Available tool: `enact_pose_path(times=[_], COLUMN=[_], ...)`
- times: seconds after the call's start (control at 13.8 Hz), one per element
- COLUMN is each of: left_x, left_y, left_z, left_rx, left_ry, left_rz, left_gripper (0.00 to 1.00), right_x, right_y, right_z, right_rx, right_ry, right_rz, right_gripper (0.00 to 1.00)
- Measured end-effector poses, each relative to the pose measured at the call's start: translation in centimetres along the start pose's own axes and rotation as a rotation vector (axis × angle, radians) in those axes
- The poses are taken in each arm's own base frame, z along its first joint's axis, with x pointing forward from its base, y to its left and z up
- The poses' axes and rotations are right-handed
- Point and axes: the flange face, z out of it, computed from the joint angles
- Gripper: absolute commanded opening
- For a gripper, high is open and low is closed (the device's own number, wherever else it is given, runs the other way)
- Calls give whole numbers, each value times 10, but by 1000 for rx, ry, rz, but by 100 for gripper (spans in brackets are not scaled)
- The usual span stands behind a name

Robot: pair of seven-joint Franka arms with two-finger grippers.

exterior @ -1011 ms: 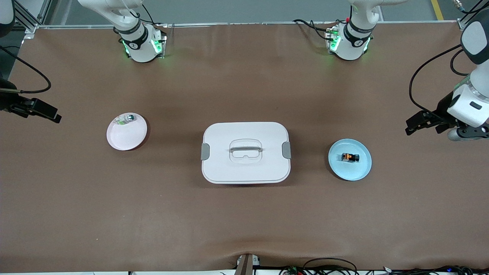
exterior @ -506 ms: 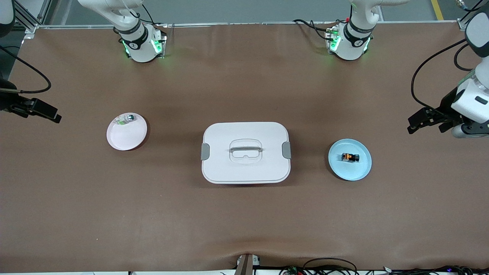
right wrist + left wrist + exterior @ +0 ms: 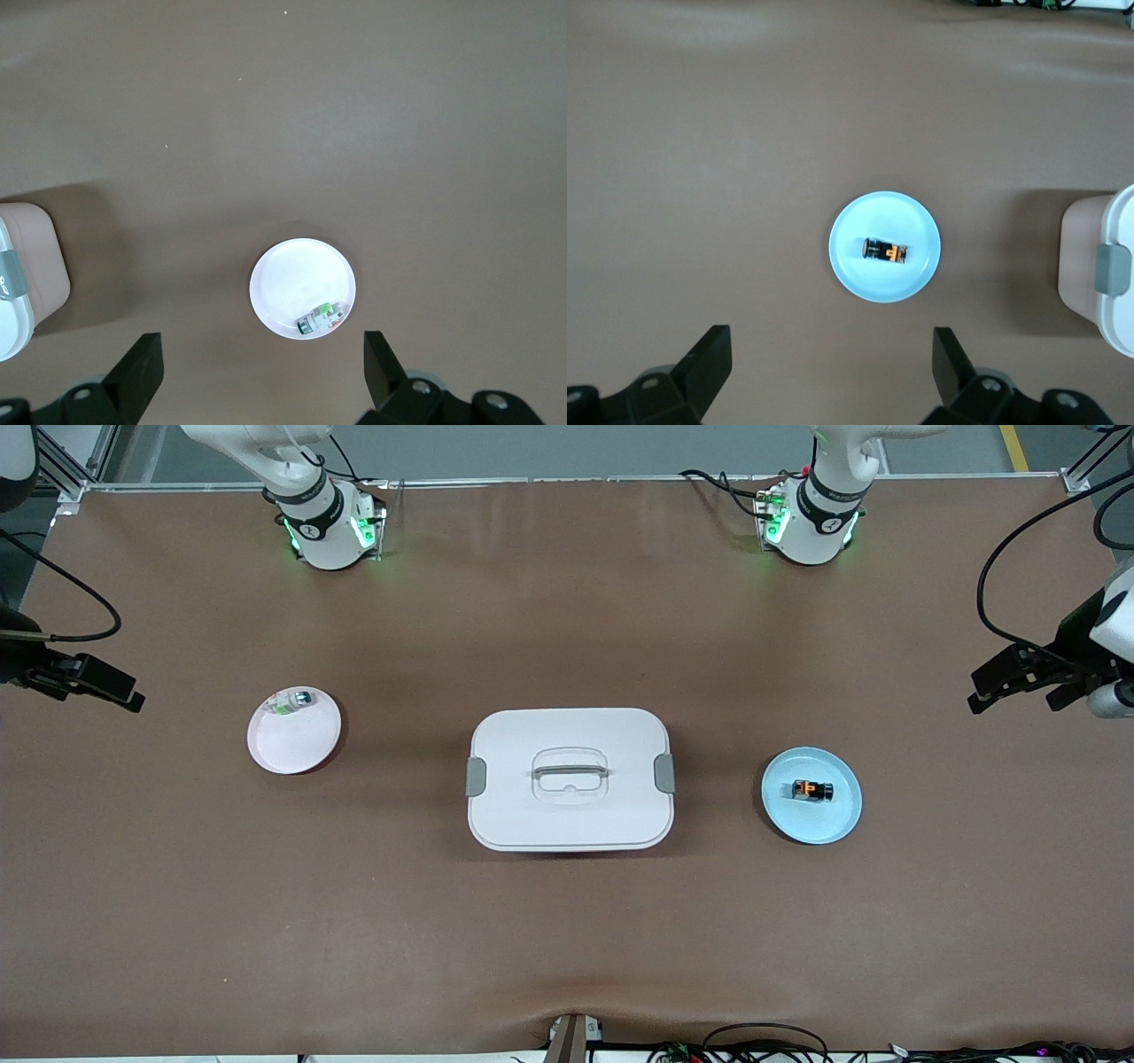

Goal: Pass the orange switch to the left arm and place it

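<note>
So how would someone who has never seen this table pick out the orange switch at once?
Start at the big white box mid-table and go toward the left arm's end to the blue plate. The orange switch lies on its side on that plate: a tiny black cylinder with orange markings. The silver-and-green part, the only other small piece, sits on the pink plate at the right arm's end.

a few pale letters of a brand show on the white box's grey clip; no other text, label, brand or number is readable anywhere. the right arm's base and the left arm's base each carry a small dark mark, too small to be read.
</note>
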Motion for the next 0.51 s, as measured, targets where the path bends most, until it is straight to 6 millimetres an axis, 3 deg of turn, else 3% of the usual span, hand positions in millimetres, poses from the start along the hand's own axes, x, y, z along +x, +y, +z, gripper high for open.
enact_pose_path(times=[0.22, 0.51], left_x=[0, 0], left_y=[1, 1], left_z=[-14, -14], left_rx=[0, 0], left_ry=[5, 1], left_rz=[2, 2], left_gripper=[100, 100], right_x=[0, 0], right_y=[0, 0], right_z=[0, 0], right_rx=[0, 0], right_ry=[0, 0], right_rz=[-1, -1], right_gripper=[100, 100])
